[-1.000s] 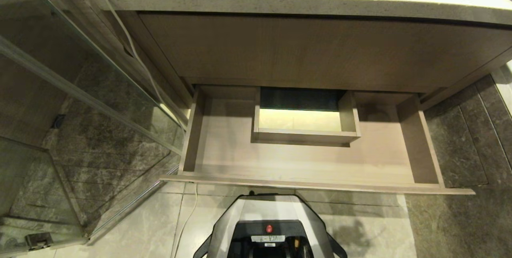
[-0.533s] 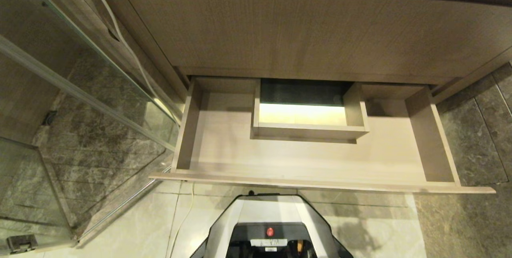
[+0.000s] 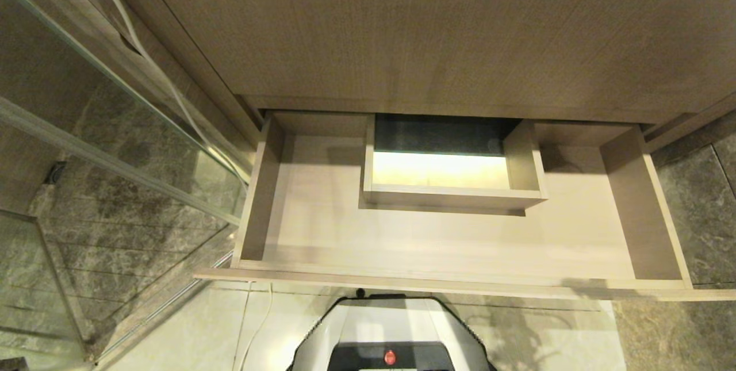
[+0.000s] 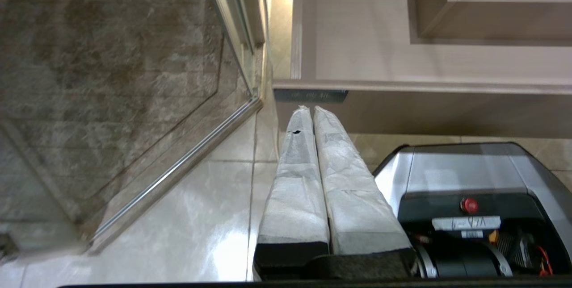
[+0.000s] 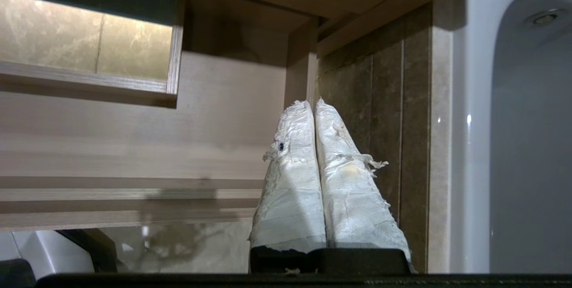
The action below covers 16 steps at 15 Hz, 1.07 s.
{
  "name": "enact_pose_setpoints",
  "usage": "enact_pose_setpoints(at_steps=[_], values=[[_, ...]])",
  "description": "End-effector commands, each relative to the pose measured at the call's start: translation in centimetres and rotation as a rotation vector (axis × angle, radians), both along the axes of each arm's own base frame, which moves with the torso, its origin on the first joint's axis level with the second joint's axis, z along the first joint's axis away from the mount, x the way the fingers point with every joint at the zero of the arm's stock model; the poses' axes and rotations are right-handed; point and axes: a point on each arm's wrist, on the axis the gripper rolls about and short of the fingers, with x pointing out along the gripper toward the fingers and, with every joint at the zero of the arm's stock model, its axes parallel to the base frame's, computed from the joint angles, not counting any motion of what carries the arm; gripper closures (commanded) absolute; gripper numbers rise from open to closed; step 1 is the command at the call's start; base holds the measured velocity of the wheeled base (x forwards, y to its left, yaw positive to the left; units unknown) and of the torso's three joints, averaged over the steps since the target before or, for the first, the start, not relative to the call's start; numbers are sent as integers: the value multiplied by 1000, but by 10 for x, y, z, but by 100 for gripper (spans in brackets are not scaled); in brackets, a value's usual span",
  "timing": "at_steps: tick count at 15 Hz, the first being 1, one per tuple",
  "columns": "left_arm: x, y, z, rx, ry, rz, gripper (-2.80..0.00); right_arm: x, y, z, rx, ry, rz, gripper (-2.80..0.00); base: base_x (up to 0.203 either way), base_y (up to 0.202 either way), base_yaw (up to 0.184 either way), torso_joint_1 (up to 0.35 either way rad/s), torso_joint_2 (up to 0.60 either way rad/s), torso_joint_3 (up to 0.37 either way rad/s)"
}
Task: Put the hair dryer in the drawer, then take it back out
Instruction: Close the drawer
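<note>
1. Whole head view shifted since a second ago: countertop edge gone from the top, drawer front nearer the bottom, cabinet panel filling more of the view. Camera move, not the furniture.
2. Far left: glass panel over dark marbled tile, with a white cord trailing down beside the cabinet's edge.
3. Left gripper hanging low in front of the drawer's left front corner, just short of the small black label; taped fingers pressed together, nothing between them.
4. Centre: drawer pulled wide open, pale wood floor bare, boxed cut-out standing at the back middle.
5. Hair dryer: not visible in any view, neither in the drawer nor in a gripper.
6. Below centre: robot base with its red button, standing on pale floor tile just before the drawer front.
7. Right: right gripper level near the drawer's right wall; wrapped fingers closed tight, empty, frayed tape at the tips.
8. Far right: dark tiled floor, then a white glossy surface.
</note>
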Motion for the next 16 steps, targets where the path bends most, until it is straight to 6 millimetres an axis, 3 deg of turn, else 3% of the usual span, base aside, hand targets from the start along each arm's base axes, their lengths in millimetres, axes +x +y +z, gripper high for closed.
enact_pose_setpoints(at_steps=[1,10,13,16], values=[[0,0,0,0,0,0,0,2,0,-1,0,9,0,0,0,0,0,0,364,347],[0,0,0,0,1,0,0,23,-4,-9,19,106,24,0,0,0,0,-28,398,364],[0,0,0,0,1,-2,0,25,-6,-27,66,265,18,0,0,0,0,73,208,308],[0,0,0,0,-1,-2,0,14,-9,-61,148,595,-19,0,0,0,0,112,65,145]])
